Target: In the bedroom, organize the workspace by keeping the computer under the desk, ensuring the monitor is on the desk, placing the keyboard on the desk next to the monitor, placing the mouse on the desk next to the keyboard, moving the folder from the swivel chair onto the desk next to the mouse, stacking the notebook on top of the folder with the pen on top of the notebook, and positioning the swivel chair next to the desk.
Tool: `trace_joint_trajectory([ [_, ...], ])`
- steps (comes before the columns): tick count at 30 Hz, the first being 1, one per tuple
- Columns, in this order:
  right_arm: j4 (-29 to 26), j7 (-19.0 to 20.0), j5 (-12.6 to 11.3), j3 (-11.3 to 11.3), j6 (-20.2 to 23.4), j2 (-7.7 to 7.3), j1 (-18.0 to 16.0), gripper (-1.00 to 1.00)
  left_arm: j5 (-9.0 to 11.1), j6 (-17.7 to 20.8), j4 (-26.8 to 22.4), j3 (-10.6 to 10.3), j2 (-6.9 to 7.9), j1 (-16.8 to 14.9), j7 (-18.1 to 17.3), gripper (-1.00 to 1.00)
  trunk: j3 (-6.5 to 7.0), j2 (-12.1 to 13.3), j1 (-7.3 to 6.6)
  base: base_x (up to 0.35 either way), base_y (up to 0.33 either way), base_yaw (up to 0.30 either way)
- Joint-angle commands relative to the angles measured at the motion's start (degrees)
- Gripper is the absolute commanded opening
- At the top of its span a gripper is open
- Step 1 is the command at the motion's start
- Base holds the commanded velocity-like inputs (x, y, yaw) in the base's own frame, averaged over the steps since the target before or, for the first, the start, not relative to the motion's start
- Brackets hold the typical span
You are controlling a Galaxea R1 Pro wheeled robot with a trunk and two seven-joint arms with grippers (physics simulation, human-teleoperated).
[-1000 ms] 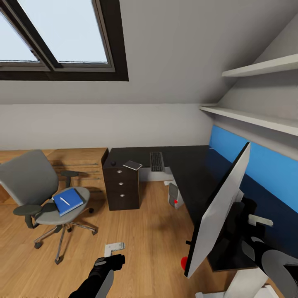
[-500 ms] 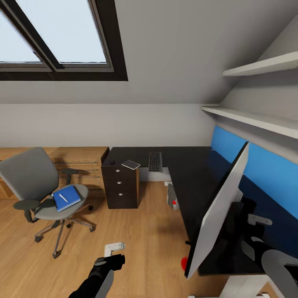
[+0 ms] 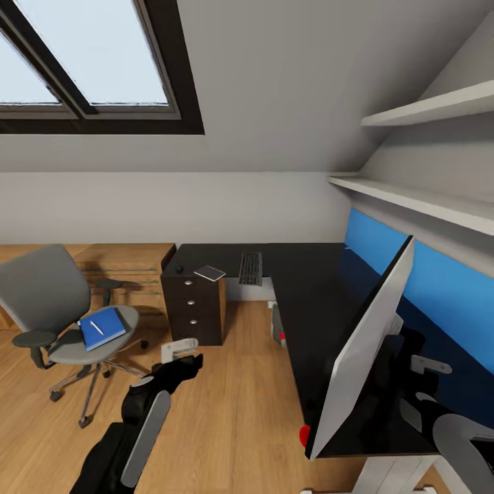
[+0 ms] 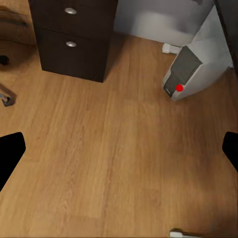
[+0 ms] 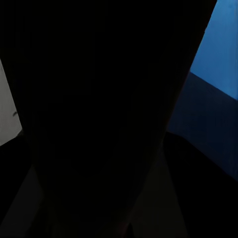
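Note:
The monitor (image 3: pixel 360 346) hangs tilted over the near end of the black desk (image 3: pixel 309 288), its grey back towards me and its red dot past the desk's edge. My right gripper (image 3: pixel 422 365) sits behind it, shut on its stand. The keyboard (image 3: pixel 250 267), the notebook (image 3: pixel 209 273) and the mouse (image 3: pixel 179 268) lie on the desk's far wing. On the swivel chair (image 3: pixel 48 295) rests the blue folder (image 3: pixel 101 328) with the pen (image 3: pixel 97 327) on it. The computer (image 4: pixel 191 74) stands under the desk. My left gripper (image 3: pixel 180 350) is open above the floor.
A black drawer unit (image 3: pixel 193 309) stands under the desk's far left end, and a light wooden cabinet (image 3: pixel 123 264) runs along the wall behind the chair. A blue wall panel (image 3: pixel 446 288) and two white shelves (image 3: pixel 425 199) line the right wall. Wooden floor lies between chair and desk.
My left arm has risen and stretched forward over the floor. The view has shifted a little. The monitor keeps its place beside my right arm.

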Motion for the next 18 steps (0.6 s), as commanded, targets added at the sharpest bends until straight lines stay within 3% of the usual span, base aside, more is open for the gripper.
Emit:
trace_joint_trajectory([
  [1,0.79,-0.05,-1.89,1.04,-0.59,-0.02,-0.01,-1.0,1.09,1.27,-2.15,0.27,-0.01,-0.04,0.57,1.0,-0.11,-0.04,0.03,0.0,-0.002,0.0],
  [4,0.8,-0.05,-1.87,1.04,-0.58,0.01,-0.01,-1.0,2.03,2.38,-3.69,0.63,0.09,-0.04,0.58,1.0,-0.11,-0.04,0.03,0.0,-0.001,0.0],
  [8,0.81,-0.12,-1.92,1.03,-0.53,0.03,-0.01,-1.0,2.65,2.54,0.6,1.38,1.24,-0.04,0.62,1.0,-0.11,-0.04,0.03,0.0,-0.121,0.0],
  [12,0.81,-0.14,-1.94,1.09,-0.45,0.05,-0.01,-1.0,2.63,2.01,4.13,1.94,2.23,-0.04,0.48,1.0,-0.11,-0.04,0.03,0.0,-0.265,0.0],
  [18,0.81,-0.14,-1.94,1.11,-0.43,0.26,-0.01,-1.0,2.6,1.92,4.19,2.12,2.97,-0.04,0.48,1.0,-0.11,-0.04,0.03,0.01,-0.303,0.0],
])
